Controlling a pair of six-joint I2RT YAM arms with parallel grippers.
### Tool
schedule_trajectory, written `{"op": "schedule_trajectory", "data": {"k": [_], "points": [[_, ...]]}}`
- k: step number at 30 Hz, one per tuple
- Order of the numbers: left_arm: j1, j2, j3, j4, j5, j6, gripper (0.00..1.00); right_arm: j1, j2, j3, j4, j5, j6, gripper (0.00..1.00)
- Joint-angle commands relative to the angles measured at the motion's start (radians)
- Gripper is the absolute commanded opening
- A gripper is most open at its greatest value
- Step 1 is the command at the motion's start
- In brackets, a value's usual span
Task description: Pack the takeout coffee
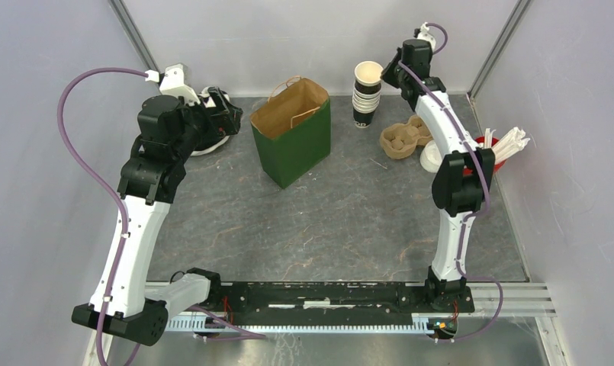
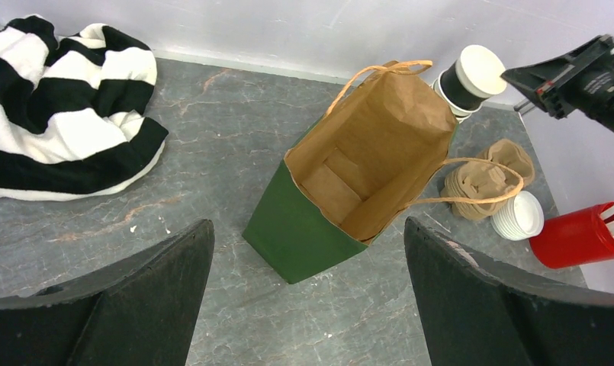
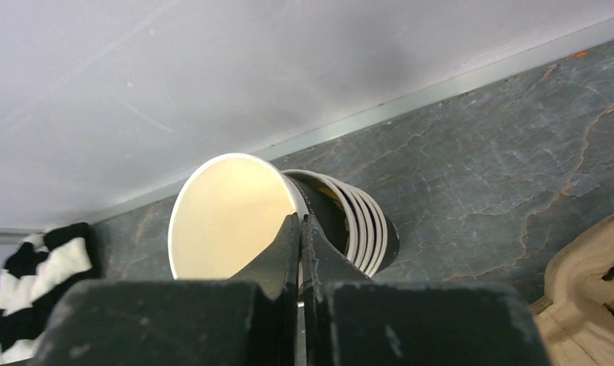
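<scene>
A stack of dark paper cups [image 1: 367, 103] with cream-white insides stands at the back of the table, right of the green paper bag [image 1: 292, 137]. None of the cups has a lid on. My right gripper [image 1: 390, 75] is shut on the rim of the top cup [image 3: 227, 217], one finger inside and one outside, and this cup is tilted up from the stack [image 3: 364, 225]. A stack of white lids [image 1: 431, 157] lies right of the cardboard carrier [image 1: 404, 139]. My left gripper [image 2: 307, 305] is open and empty, above the table left of the bag [image 2: 311, 236].
The bag stands open with its paper handles up. A black-and-white striped cloth [image 2: 59, 114] lies at the back left. A red cup of white stirrers [image 1: 496, 152] stands at the right wall. Walls enclose the back and sides.
</scene>
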Motion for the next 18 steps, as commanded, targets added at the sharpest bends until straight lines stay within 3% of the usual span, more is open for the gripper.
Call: {"op": "schedule_trajectory", "data": {"k": [1,7,11,13,18], "points": [[0.004,-0.012,0.031,0.031,0.007,0.034,1.00,-0.026,-0.122,-0.004,0.078,-0.037,0.083,0.00],[0.004,-0.014,0.029,0.032,0.009,0.030,1.00,-0.040,-0.192,0.014,0.064,-0.073,0.074,0.00],[0.005,-0.021,0.024,0.032,0.013,0.027,1.00,-0.048,-0.272,-0.003,0.012,-0.129,-0.032,0.00],[0.004,-0.028,0.012,0.032,0.017,0.027,1.00,-0.049,-0.334,-0.069,0.003,-0.238,-0.125,0.00],[0.004,-0.072,-0.058,0.007,0.044,0.002,1.00,-0.026,-0.573,-0.462,-0.003,-0.487,-0.356,0.00]]}}
